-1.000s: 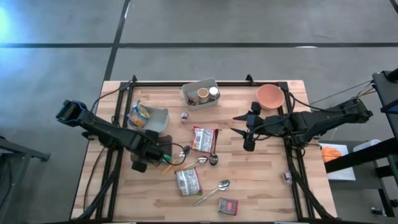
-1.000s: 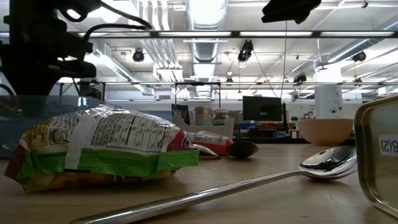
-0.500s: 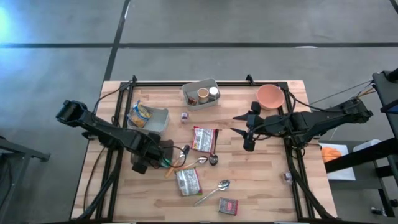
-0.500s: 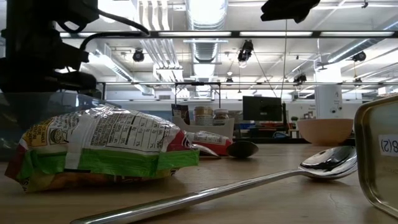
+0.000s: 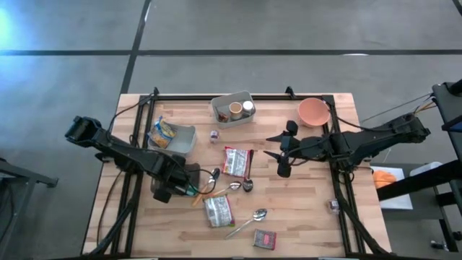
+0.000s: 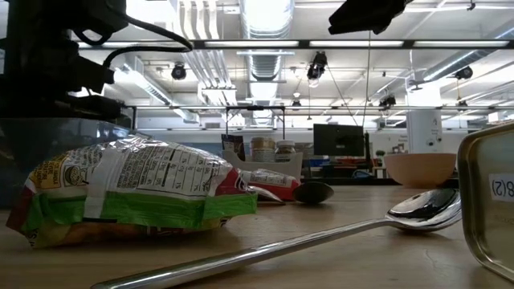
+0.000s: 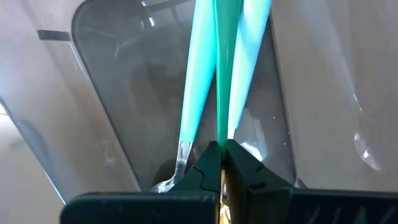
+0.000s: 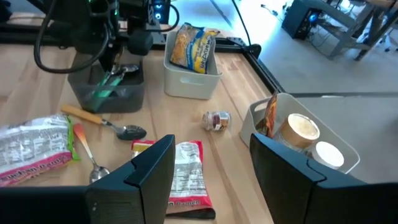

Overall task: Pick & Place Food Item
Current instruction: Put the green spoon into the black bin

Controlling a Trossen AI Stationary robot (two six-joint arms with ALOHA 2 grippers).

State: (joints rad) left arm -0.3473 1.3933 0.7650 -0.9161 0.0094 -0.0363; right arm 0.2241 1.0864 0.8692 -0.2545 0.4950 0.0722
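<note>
Left gripper: my fingers are pinched fully together on the thin green handle of a utensil. The handle stands between the tips, over the dark grey bin. That bin sits on the worktop left of centre, and a metal utensil end shows inside it beside the handle.

Right gripper: my fingers are spread apart, about halfway, with nothing between them. It hovers above the worktop right of centre and touches nothing. Its tips point toward the red snack packet.

Food items:
- The red snack packet lies flat at the centre of the worktop, just beside the grey bin's right side. In the right wrist view it shows between my two fingers, down on the wood.
- A green snack packet lies flat nearer the near edge, where the low camera sits.
- A yellow packet stands in a white bin toward the left edge.
- Cups sit in a white tub at the middle of the far edge.

Other items:
- Orange bowl, by the far right corner.
- Small jar on its side, between the tub and the red packet.
- Wooden-handled spoon, beside the grey bin.
- Steel spoon and a flat tin, both at the near edge.
</note>
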